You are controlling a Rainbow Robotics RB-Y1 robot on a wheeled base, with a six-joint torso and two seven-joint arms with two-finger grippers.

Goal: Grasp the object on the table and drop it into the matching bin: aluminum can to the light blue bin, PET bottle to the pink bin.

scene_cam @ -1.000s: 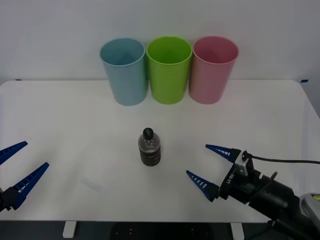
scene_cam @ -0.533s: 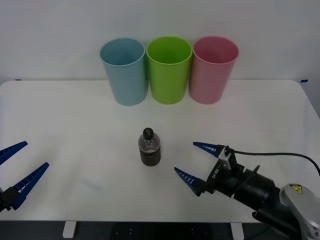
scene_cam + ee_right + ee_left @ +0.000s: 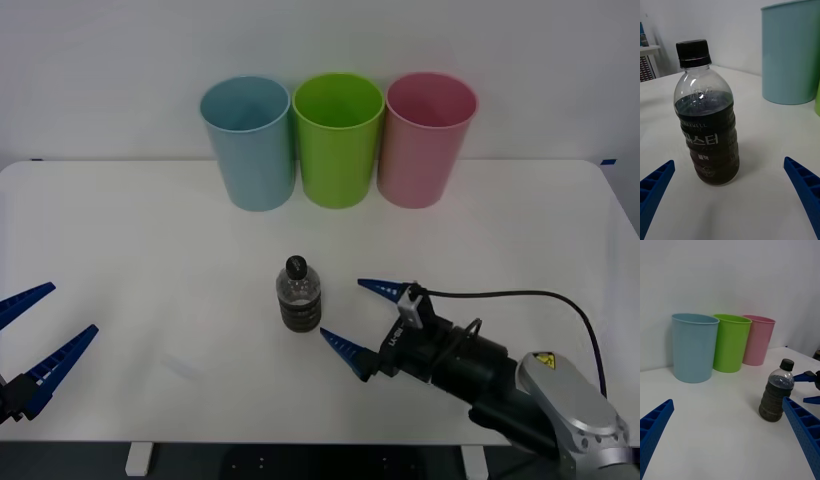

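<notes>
- The right claw (image 3: 357,318) hung low over the bench (image 3: 140,240), its blue ribbed fingers (image 3: 343,347) spread wide and pointing at the PET bottle (image 3: 298,296) from just beside it, not touching it.
- In the right wrist view the bottle (image 3: 706,116) stood between the two parted fingertips (image 3: 655,183), with bare bench on either side.
- The bottle stood upright near the middle of the bench: small, clear plastic, black cap, dark contents or a dark wrap up to the shoulder, with white lettering across the dark part.
- The left claw (image 3: 30,337) waited at the near left edge of the bench, well apart from the bottle, its fingers likewise released and spread.
- Three tall tapered bins stood in a row at the far edge, rims just beside one another: the light blue bin (image 3: 248,142) on the left, a lime green bin (image 3: 338,138) in the middle, the pink bin (image 3: 428,137) on the right.
- Their insides were hard to judge from this angle; what showed of them looked empty.
- Open bench lay between the bottle and the bins.
</notes>
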